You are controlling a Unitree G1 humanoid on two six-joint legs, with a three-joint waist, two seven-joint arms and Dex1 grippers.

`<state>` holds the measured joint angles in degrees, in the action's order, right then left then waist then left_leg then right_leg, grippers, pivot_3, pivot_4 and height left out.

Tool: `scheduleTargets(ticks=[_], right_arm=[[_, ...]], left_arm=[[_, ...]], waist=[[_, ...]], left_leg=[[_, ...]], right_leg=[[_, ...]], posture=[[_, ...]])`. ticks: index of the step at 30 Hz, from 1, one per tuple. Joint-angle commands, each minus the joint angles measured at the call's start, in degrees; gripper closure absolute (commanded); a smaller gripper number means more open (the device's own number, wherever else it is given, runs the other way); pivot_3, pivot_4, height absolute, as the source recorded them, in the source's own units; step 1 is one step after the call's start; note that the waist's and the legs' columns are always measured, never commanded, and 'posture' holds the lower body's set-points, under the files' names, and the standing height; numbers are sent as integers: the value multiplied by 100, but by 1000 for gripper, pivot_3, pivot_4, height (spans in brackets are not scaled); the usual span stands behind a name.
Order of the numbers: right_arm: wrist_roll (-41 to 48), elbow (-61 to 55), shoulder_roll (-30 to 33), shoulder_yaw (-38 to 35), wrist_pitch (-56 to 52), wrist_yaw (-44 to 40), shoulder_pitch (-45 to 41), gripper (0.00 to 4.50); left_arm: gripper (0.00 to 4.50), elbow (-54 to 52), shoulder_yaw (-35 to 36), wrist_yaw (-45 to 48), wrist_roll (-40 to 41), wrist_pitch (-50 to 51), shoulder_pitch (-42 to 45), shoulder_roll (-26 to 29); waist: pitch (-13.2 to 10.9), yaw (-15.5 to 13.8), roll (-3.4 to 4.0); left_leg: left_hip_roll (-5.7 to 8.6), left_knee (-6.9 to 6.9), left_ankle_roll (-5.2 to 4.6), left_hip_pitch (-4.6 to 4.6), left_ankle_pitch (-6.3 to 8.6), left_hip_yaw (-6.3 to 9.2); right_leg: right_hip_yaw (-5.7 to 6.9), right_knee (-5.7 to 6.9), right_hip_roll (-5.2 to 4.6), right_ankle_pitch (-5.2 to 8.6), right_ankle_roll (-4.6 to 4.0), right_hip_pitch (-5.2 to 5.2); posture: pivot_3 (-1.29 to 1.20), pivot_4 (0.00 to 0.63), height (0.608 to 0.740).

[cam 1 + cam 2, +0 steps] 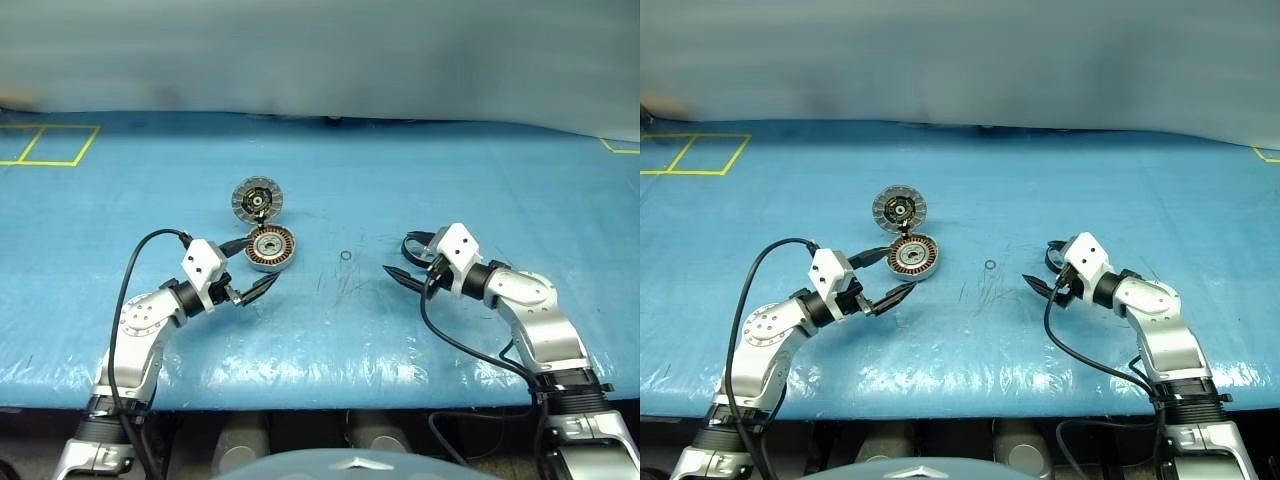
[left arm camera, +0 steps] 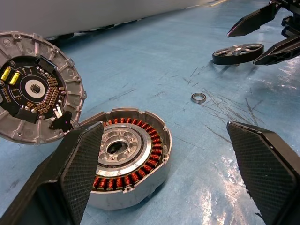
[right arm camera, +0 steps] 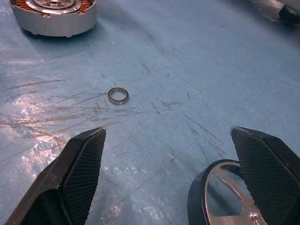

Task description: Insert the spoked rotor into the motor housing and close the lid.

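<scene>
The motor housing (image 1: 271, 248) lies on the blue table, its copper windings and pale centre facing up. Its lid (image 1: 257, 200) stands swung open behind it, joined at the rim, ribbed inside with a dark centre (image 2: 35, 89). My left gripper (image 1: 255, 266) is open, level, right beside the housing, with one finger (image 2: 79, 164) at the housing's near side. The spoked rotor (image 2: 236, 51) lies flat on the table between the fingers of my open right gripper (image 1: 398, 256). In the right wrist view its dark rim (image 3: 220, 197) sits close to one finger, with nothing gripping it.
A small metal ring (image 1: 345, 257) lies on the table between the housing and the right gripper. Yellow tape marks sit at the far left (image 1: 50, 145) and far right (image 1: 620, 148). The blue sheet (image 1: 330, 330) is scratched near the ring.
</scene>
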<state>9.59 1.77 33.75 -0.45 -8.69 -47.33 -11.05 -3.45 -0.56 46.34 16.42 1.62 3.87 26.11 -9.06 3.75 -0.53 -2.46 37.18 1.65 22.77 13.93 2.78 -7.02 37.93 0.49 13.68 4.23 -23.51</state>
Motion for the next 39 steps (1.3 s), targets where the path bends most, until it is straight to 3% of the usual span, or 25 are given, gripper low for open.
scheduleTargets(ticks=[1, 33, 39], right_arm=[[22, -81, -8, -23, 132, 16, -99, 38], [-35, -64, -23, 20, 217, 85, -90, 38], [-37, -33, -16, 48, 225, 90, -129, 38]], left_arm=[[0, -42, 27, 13, -1, -124, 88, 2], [0, 33, 10, 107, -19, -36, 175, 72], [0, 9, -308, 575, -339, 257, 420, 640]], waist=[[0, -1, 0], [0, 0, 0], [0, 1, 0]], left_leg=[[0, 0, 0, 0, 0, 0], [0, 1, 0, 0, 0, 0], [0, 0, 0, -1, 0, 0]], right_leg=[[0, 0, 0, 0, 0, 0], [0, 1, 0, 0, 0, 0], [0, 2, 1, 0, 0, 0]], posture=[[0, 150, 740], [0, 150, 740], [0, 150, 740]])
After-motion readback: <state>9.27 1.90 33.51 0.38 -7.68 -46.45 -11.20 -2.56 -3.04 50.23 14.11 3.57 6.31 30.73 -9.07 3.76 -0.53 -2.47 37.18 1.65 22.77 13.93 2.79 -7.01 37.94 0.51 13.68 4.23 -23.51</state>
